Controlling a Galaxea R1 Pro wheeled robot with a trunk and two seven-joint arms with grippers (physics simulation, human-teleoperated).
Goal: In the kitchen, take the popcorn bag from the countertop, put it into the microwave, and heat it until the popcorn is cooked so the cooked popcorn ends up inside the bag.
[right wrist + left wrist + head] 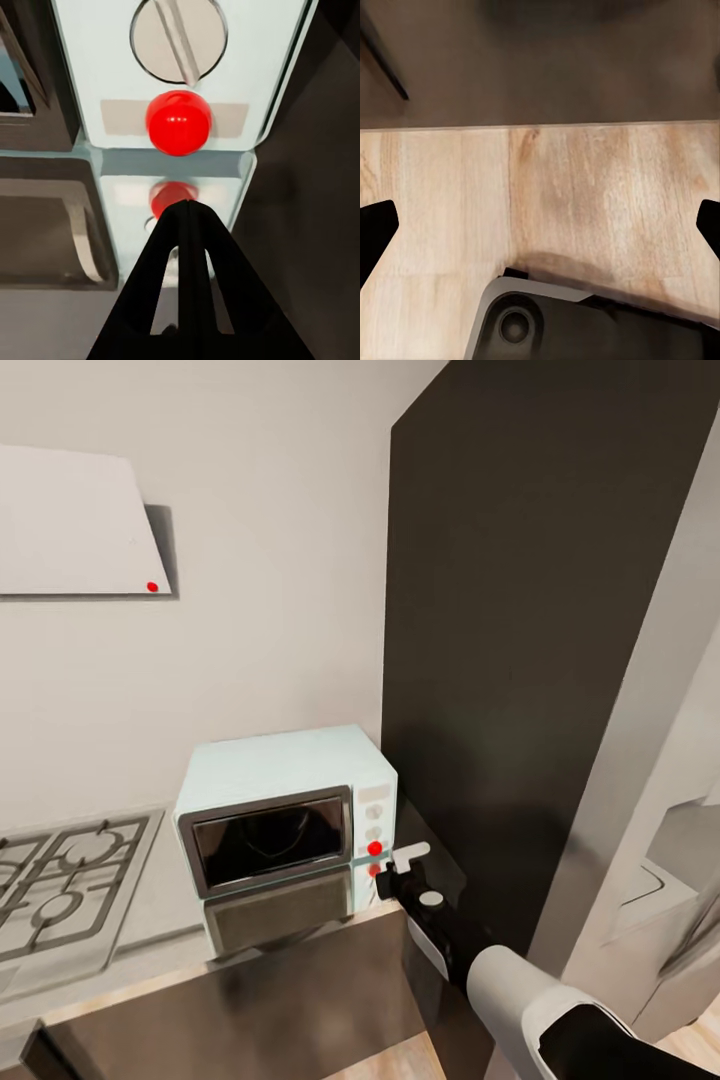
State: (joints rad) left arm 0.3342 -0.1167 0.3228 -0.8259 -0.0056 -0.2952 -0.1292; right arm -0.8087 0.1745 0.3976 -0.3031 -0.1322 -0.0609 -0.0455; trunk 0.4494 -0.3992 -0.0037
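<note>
The pale mint-blue microwave stands on the shiny grey countertop with its dark glass door closed. Its right panel carries round knobs and a red dot. My right gripper is at the panel's lower corner. Its fingers are shut together with nothing between them, and their tips sit just under the red dot. My left gripper hangs open over the wood floor, one fingertip at each edge of the left wrist view. The popcorn bag is out of view.
A tall dark cabinet rises right beside the microwave, and the steel fridge stands further right. The gas hob lies left of the microwave, under the grey range hood. My own base is under the left gripper.
</note>
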